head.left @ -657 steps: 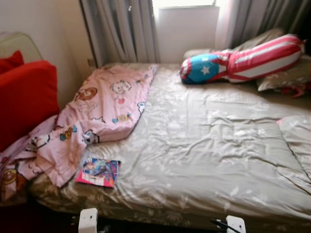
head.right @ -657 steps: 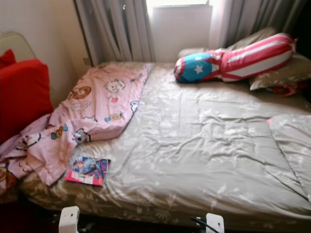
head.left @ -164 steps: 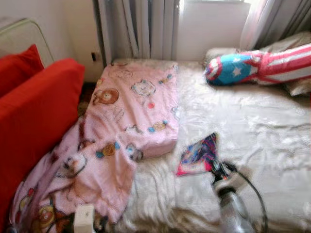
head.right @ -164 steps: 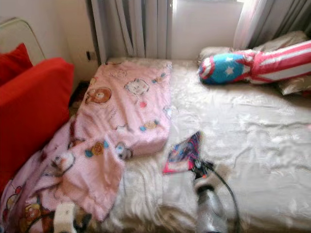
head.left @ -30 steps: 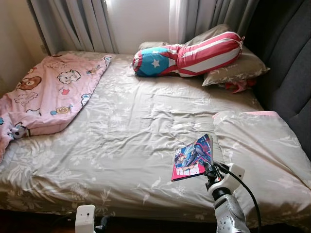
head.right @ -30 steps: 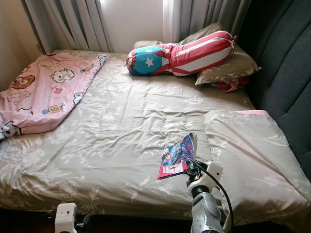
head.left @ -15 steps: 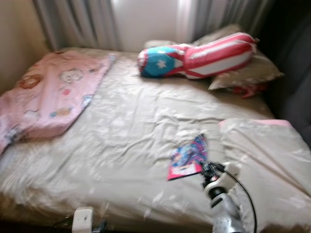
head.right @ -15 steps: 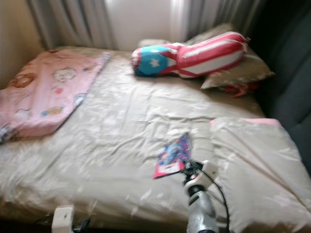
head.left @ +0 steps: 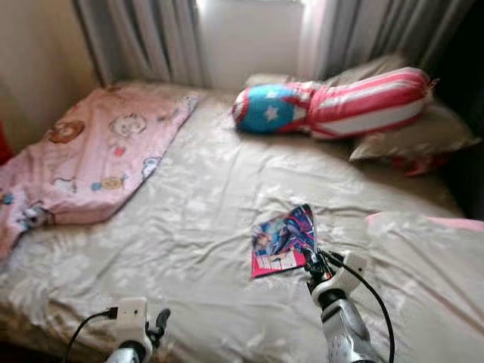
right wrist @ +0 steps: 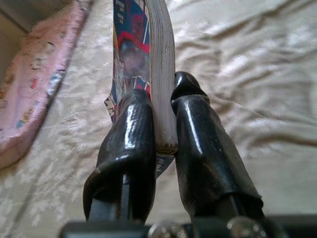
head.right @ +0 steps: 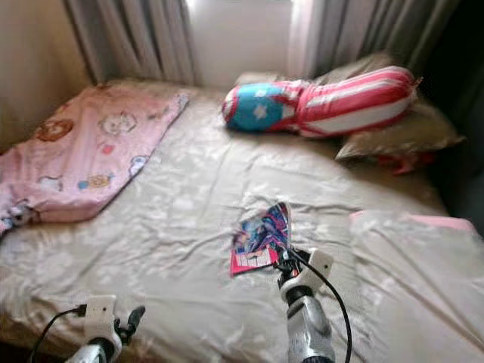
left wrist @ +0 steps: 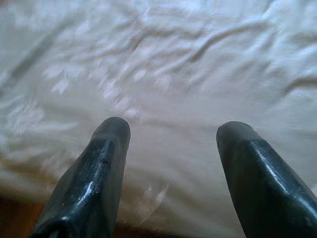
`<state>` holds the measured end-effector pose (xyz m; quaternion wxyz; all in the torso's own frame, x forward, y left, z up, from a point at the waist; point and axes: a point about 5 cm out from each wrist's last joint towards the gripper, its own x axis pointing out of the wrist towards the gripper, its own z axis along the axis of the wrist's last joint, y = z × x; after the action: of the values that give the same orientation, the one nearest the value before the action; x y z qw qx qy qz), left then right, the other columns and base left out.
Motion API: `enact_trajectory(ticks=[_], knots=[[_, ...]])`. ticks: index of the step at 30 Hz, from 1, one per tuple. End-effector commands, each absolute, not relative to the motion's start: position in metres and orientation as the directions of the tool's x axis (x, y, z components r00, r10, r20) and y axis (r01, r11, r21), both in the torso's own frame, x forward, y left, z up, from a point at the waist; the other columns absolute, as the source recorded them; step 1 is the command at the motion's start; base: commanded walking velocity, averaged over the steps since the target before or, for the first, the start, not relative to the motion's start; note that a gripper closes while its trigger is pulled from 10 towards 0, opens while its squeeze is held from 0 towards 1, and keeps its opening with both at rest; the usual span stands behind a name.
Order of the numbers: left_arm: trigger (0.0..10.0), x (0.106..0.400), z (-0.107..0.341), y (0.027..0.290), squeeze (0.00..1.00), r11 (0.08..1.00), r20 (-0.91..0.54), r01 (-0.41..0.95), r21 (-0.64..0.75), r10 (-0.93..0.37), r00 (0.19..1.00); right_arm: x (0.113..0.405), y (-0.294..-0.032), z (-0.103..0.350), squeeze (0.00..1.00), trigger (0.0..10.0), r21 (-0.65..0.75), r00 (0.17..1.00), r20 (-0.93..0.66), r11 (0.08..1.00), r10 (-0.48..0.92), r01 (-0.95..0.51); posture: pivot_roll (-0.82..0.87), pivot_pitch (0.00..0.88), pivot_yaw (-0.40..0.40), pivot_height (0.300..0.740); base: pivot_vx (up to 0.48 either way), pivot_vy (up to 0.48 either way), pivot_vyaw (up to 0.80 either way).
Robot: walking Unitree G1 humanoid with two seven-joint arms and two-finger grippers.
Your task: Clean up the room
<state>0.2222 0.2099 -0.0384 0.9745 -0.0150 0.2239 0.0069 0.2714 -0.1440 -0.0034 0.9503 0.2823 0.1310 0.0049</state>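
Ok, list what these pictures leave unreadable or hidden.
- Book: cover print blurred in both eye views; in the right wrist view the right gripper fingers cover its lower edge.
- Red item under the grey pillow: mostly hidden, unidentifiable.
- Pink blanket: cut off by the left edge.
- Left gripper: open over the bedcover; arm cut off by the bottom edge.
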Motion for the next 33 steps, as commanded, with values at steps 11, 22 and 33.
enact_trajectory(ticks=[11,22,33], knots=[[10.0,0.237,-0.019,0.203,0.00,0.999,-0.299,0.022,-0.050,-0.036,0.954,0.273,-0.157,0.001,0.00,10.0,0.530,0.976,-0.215,0.842,0.019,0.100,0.02,0.022,-0.009,0.725,0.000,0.000,0.00],[10.0,0.240,-0.014,0.203,0.00,0.998,-0.274,0.007,-0.056,-0.023,0.961,0.275,-0.156,0.003,0.00,10.0,0.485,0.977,-0.212,0.871,0.028,0.080,0.01,0.016,-0.009,0.725,0.000,0.000,0.00],[10.0,0.243,-0.012,0.201,0.00,0.998,-0.259,0.012,-0.061,-0.028,0.965,0.275,-0.159,0.004,0.00,10.0,0.473,0.978,-0.207,0.877,0.024,0.079,0.01,0.000,-0.009,0.725,0.000,0.000,0.00]])
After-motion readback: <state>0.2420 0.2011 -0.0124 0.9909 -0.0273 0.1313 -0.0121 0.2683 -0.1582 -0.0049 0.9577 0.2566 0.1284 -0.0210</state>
